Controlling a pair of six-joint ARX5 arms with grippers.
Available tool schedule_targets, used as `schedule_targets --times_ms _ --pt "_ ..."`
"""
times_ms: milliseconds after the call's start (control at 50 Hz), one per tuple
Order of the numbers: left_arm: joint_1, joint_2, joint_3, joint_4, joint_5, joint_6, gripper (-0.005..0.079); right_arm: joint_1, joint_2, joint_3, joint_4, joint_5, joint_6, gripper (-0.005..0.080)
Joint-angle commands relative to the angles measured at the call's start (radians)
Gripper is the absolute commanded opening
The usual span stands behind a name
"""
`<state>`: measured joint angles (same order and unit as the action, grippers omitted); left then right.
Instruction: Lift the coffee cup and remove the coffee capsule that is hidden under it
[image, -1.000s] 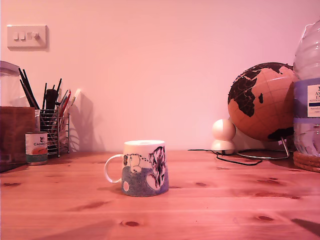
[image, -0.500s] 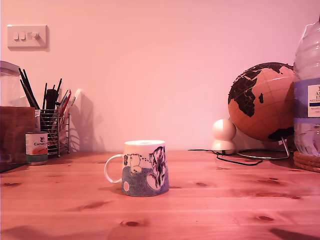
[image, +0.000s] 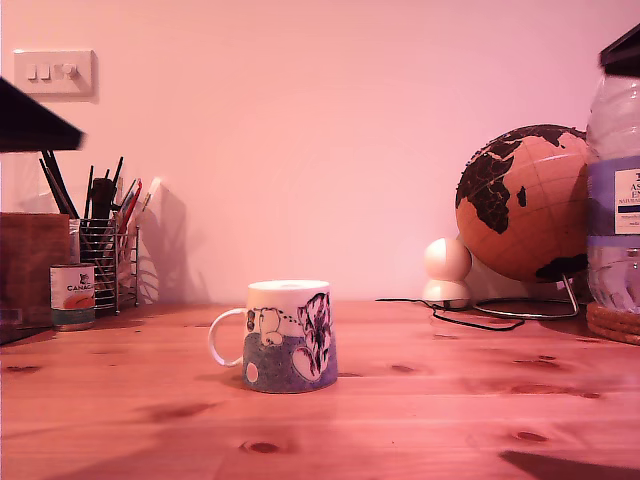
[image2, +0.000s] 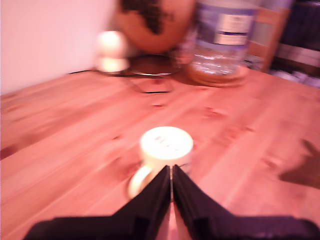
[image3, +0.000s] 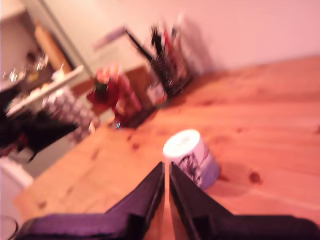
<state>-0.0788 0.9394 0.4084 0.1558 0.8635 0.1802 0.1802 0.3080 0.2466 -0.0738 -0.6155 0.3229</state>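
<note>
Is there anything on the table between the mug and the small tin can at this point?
Nothing. In the exterior view, only bare wooden table lies between the mug and the tin can; the pen holder stands behind the can.

One coffee cup (image: 288, 336) stands upside down on one wooden table (image: 450, 400). Behind it: one globe (image: 525, 202), one large water bottle (image: 614, 190), one small printed tin can (image: 72, 296), one wire pen holder (image: 108, 262) and one wall switch plate (image: 54, 73). My two grippers, my first gripper (image2: 171, 181) and my second gripper (image3: 166, 176), complete the count.
</note>
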Motion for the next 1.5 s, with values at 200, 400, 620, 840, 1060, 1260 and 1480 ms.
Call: schedule_targets --times_ms 200,400,620,840,1060,1260,1480 --pt "-0.003 0.31 0.127 0.008 0.121 0.17 -0.0008 0.021 0.098 0.031 0.012 -0.003 -0.016 0.0024" --pt "-0.019 0.464 0.22 -0.002 0.143 0.249 0.0069 0.043 0.198 0.031 0.015 0.002 -0.017 0.0057" --pt "-0.074 0.611 0.306 -0.028 0.137 0.312 0.0125 0.06 0.342 0.031 0.07 0.003 -0.037 0.0058" --pt "-0.14 0.698 0.364 -0.055 -0.007 0.43 0.0301 0.075 0.447 0.084 0.087 0.01 -0.074 0.0059" --pt "-0.192 0.757 0.414 -0.06 -0.127 0.509 0.0329 0.076 0.536 0.169 0.084 0.021 -0.115 0.0059" --pt "-0.214 0.837 0.48 -0.141 -0.151 0.509 0.0329 0.102 0.62 0.227 0.08 0.023 -0.142 0.0059" --pt "-0.219 0.876 0.51 -0.142 -0.152 0.529 0.0328 0.148 0.704 0.251 0.077 0.024 -0.147 0.0059"
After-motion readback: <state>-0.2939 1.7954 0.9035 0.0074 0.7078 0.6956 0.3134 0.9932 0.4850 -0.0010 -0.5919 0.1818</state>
